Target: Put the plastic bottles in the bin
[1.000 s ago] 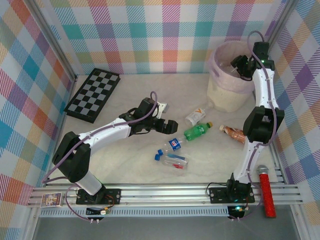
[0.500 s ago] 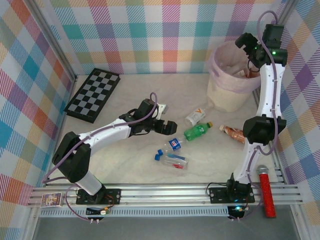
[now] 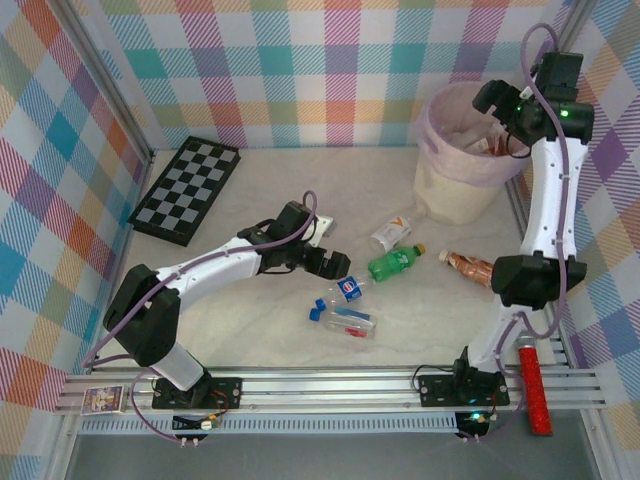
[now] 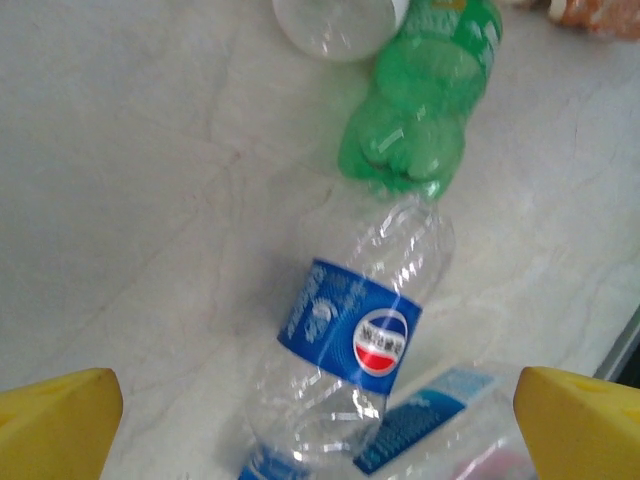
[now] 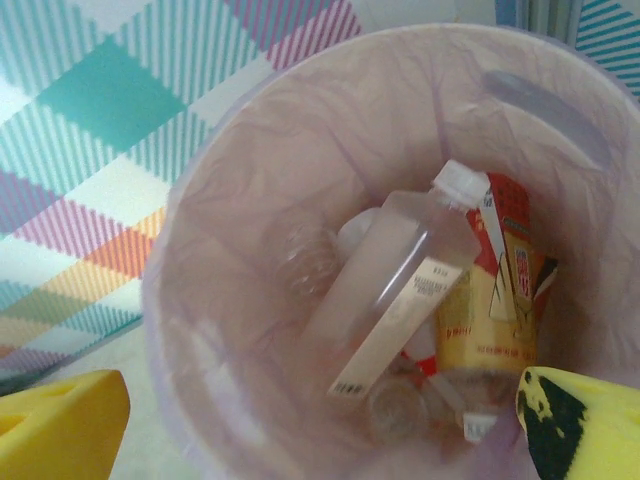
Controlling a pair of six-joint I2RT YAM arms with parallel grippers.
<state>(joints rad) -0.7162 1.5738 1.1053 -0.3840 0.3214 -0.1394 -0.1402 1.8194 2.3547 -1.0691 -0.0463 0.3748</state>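
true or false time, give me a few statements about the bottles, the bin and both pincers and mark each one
1. The right pincer hangs open over the bin. True.
2. The green bottle is in the bin. False: it lies on the table.
3. The left pincer is shut on the blue-label bottle. False: it is open, above that bottle, which lies on the table.
4. Several bottles lie inside the bin. True.
5. The chessboard sits beside the bin. False: it lies at the far left, well away from it.
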